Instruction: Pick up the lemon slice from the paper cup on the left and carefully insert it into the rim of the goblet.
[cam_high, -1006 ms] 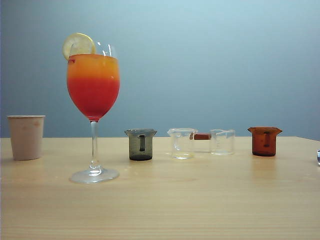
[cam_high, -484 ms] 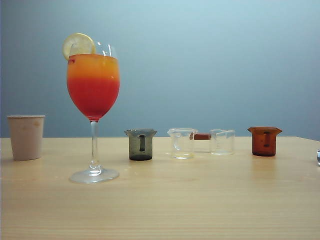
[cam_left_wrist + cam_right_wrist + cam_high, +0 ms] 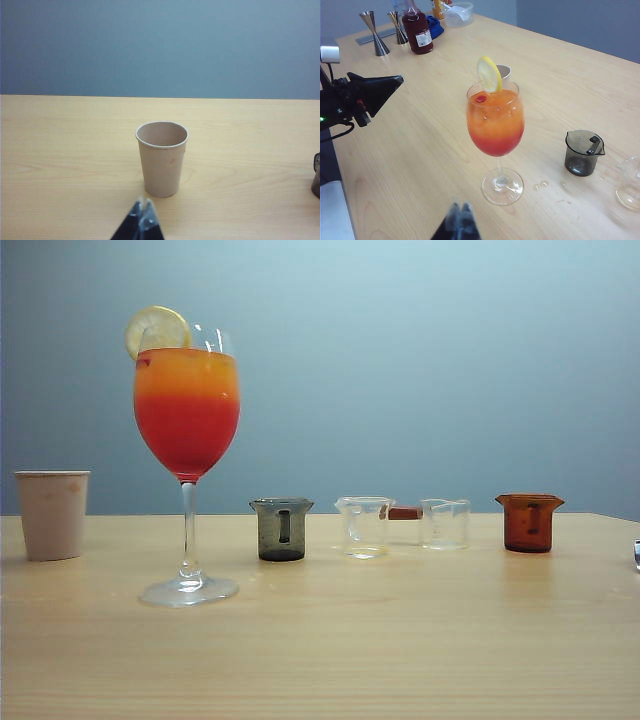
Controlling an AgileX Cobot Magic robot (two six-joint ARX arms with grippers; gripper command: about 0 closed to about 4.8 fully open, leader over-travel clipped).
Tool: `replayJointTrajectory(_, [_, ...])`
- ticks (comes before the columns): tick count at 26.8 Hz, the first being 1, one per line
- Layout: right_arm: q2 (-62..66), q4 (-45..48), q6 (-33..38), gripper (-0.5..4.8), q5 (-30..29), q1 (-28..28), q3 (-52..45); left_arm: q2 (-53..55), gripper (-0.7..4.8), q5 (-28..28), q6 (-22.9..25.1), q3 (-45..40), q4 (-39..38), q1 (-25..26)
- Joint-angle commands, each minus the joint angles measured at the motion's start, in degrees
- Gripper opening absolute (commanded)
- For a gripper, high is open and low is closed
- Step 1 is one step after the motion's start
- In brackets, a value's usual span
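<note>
The lemon slice [image 3: 155, 330] sits upright on the rim of the goblet [image 3: 187, 410], which holds an orange-over-red drink. The right wrist view shows the same lemon slice [image 3: 489, 74] wedged on the goblet [image 3: 495, 125]. The beige paper cup [image 3: 52, 515] stands left of the goblet. My left gripper [image 3: 141, 202] is shut and empty, a short way in front of the paper cup [image 3: 161, 160], whose inside looks empty. My right gripper [image 3: 460, 206] is also shut and empty, just short of the goblet's foot. Neither gripper shows in the exterior view.
Right of the goblet stand a dark grey measuring cup [image 3: 282, 530], two clear beakers [image 3: 364, 527] [image 3: 445, 524] and an amber cup [image 3: 528, 523]. In the right wrist view a red bottle [image 3: 417, 30] and metal jiggers [image 3: 375, 32] stand at the table's far end, with the left arm [image 3: 367, 95] beside them.
</note>
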Motion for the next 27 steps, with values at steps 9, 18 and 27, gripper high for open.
replayJointTrajectory(9, [-0.4, 0.9, -0.2, -0.01, 8.5, -9.2, -0.1, 0.0, -0.05, 0.1, -0.1, 0.2, 0.4, 0.0])
replayJointTrajectory(18, [-8.2, 6.7, -4.0, -0.01, 10.6, -30.4, -9.8, 0.0, -0.05, 0.0, -0.2, 0.2, 0.4, 0.0])
replayJointTrajectory(27, [-27.4, 14.3, -4.2, -0.01, 10.7, -38.2, -25.9, 0.0, -0.05, 0.1, -0.2, 0.2, 0.4, 0.0])
